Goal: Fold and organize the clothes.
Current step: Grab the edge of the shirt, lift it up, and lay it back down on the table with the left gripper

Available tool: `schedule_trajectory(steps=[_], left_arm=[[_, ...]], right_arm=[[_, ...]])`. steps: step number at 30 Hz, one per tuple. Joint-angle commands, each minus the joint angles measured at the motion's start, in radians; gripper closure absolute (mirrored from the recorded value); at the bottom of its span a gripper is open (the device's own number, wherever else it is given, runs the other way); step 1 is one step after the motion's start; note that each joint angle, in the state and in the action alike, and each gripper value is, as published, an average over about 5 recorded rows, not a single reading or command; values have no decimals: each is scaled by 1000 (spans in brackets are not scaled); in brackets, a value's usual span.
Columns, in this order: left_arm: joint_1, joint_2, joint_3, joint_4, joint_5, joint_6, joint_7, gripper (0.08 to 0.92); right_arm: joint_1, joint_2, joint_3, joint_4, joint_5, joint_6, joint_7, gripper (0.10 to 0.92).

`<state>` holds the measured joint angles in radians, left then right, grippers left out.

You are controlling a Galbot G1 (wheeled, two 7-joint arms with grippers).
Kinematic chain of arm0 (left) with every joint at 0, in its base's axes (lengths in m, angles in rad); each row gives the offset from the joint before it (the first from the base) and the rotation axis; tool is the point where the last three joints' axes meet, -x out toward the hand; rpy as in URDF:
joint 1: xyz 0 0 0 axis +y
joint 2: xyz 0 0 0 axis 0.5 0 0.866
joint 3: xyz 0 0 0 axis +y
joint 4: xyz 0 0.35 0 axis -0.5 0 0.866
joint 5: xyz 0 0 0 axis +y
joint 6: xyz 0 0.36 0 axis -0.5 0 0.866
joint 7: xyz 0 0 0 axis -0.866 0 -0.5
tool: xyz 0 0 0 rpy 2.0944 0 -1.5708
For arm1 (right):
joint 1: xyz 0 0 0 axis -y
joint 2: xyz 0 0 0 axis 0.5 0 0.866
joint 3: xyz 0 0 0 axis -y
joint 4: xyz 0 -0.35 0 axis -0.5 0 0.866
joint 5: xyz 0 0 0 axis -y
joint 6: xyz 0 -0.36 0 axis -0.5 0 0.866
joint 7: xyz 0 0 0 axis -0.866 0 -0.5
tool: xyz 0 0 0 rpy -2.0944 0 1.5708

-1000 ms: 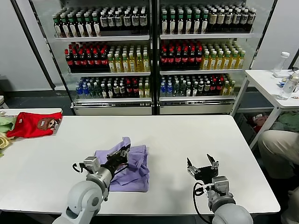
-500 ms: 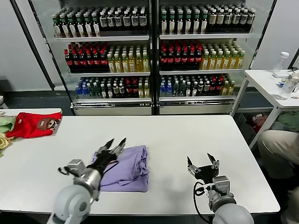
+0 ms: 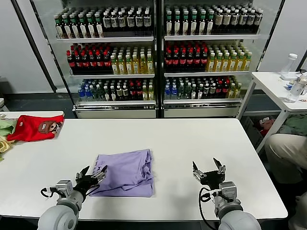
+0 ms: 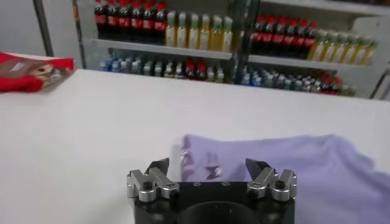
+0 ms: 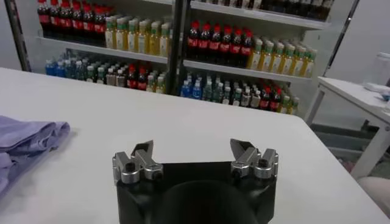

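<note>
The lavender T-shirt (image 3: 125, 172) lies folded in a flat rectangle on the white table (image 3: 192, 139), left of centre; a bit of dark print shows at its near left edge in the left wrist view (image 4: 274, 164). My left gripper (image 3: 94, 177) is open and empty, just off the shirt's near left corner, above the table. My right gripper (image 3: 207, 168) is open and empty over bare table to the right of the shirt, whose edge shows in the right wrist view (image 5: 24, 140).
A red garment with a brown patch (image 3: 33, 128) and green and yellow cloths (image 3: 4, 132) lie at the table's far left. Drink fridges (image 3: 158, 57) stand behind. A side table with bottles (image 3: 283, 86) and a seated person (image 3: 288, 153) are at the right.
My left gripper let go of the shirt's lifted edge and drew back to the near left. The shirt now lies flat and folded. The right gripper stayed still.
</note>
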<state>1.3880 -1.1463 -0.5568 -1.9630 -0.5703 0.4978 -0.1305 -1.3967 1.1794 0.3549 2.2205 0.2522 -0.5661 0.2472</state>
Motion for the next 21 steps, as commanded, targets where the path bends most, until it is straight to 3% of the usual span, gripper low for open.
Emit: schedule_trajectory(steps=[1, 21], left_arm=[[22, 22, -38, 26, 38, -11, 8, 177], [21, -9, 21, 24, 57, 0, 21, 198]], right_arm=[[-1, 3, 0, 3, -2, 1, 0, 203], [-16, 9, 6, 21, -5, -2, -1, 203]])
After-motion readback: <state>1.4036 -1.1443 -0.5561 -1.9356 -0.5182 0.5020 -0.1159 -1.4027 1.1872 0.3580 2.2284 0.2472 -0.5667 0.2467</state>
